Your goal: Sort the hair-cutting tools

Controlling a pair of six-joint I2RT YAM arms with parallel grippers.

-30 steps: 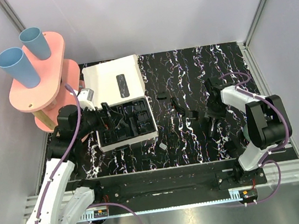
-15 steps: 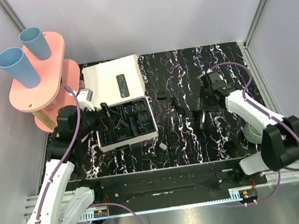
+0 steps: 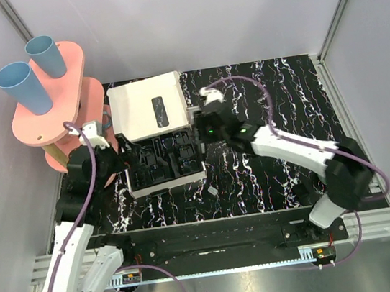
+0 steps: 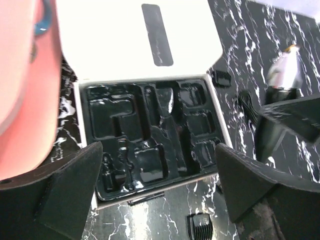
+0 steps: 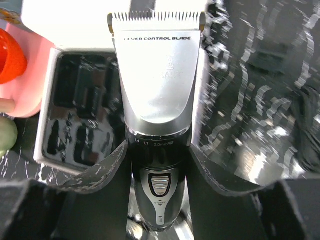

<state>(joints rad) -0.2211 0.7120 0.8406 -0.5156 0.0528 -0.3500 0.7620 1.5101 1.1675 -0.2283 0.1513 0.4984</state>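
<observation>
The clipper is off the surface, carried in your right claw just beside the right edge of the open box, blade end pointing toward the white lid. The claw is clamped on the dark lower body, below the silver head and around the switch.

Treat the clipper as stiff and fairly weighty, probably head-heavy. Its shell looks glossy, so it could slide or twist in the grip. The hold on the narrow waist suits it; keep clear of the blade teeth, likely the part most easily damaged.

The long middle slot of the black tray appears free and is probably its place, so line it up lengthwise before lowering.

Your left claw hangs wide open and empty over the box's near-left side. One small black comb lies on the surface past the box's near edge, another off its right edge; both look light and easy to flick.
</observation>
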